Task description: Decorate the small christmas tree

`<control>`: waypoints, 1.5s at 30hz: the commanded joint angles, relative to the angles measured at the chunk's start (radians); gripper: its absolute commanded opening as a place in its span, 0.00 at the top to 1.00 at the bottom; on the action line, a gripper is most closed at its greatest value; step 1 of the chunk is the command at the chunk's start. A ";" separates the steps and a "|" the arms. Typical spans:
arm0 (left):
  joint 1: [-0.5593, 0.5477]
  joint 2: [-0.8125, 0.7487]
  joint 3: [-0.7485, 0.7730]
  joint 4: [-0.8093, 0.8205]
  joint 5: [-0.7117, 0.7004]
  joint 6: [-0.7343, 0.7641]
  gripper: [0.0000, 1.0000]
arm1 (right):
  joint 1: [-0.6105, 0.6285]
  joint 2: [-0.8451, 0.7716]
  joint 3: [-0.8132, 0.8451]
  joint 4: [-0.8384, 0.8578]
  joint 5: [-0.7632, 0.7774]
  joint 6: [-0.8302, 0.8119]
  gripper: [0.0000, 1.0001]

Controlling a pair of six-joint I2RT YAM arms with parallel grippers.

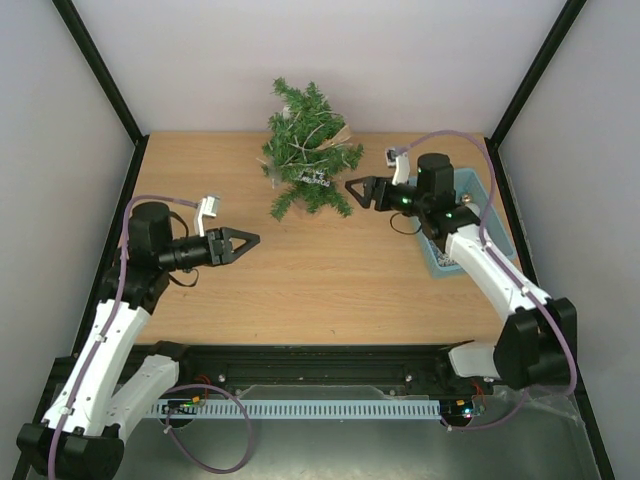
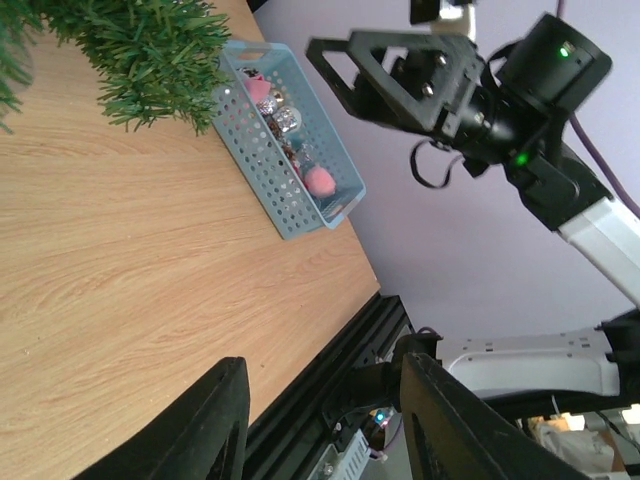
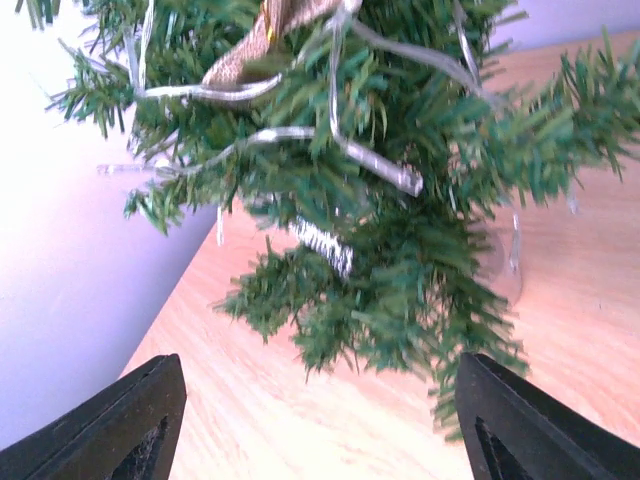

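Sitting at the far middle of the table (image 1: 330,285), the tree (image 1: 308,140) carries silver strands (image 3: 370,155) among its green branches. Just to its right, the right gripper (image 1: 352,190) points at the lower branches with jaws spread wide and nothing between them. The left gripper (image 1: 252,240) hovers over bare wood, well apart from the tree, its jaws also parted and empty. A blue basket (image 2: 262,170) of pink and silver ornaments (image 2: 268,92) lies at the table's right edge.
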 commanded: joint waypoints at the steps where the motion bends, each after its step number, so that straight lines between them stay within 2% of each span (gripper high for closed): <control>1: 0.006 -0.027 0.038 -0.050 -0.045 0.003 0.53 | -0.003 -0.133 -0.057 -0.129 0.040 -0.004 0.19; 5: 0.006 -0.059 0.043 -0.080 -0.061 -0.001 0.50 | -0.003 -0.252 -0.108 -0.209 0.037 0.003 0.01; 10: 0.007 -0.108 0.044 -0.135 -0.093 -0.012 0.38 | -0.003 -0.417 -0.179 -0.294 0.052 0.048 0.01; 23: 0.005 -0.301 -0.001 -0.254 -0.129 -0.092 0.34 | -0.002 -0.722 -0.262 -0.497 0.033 0.095 0.01; 35: 0.004 -0.324 0.025 -0.309 -0.156 -0.128 0.33 | -0.002 -0.785 -0.296 -0.547 0.016 0.108 0.01; 39: 0.004 -0.322 0.029 -0.330 -0.172 -0.132 0.31 | -0.003 -0.784 -0.278 -0.599 0.105 0.128 0.01; 45: 0.004 -0.304 -0.021 -0.308 -0.183 -0.120 0.31 | -0.002 -0.695 -0.251 -0.634 0.229 0.152 0.00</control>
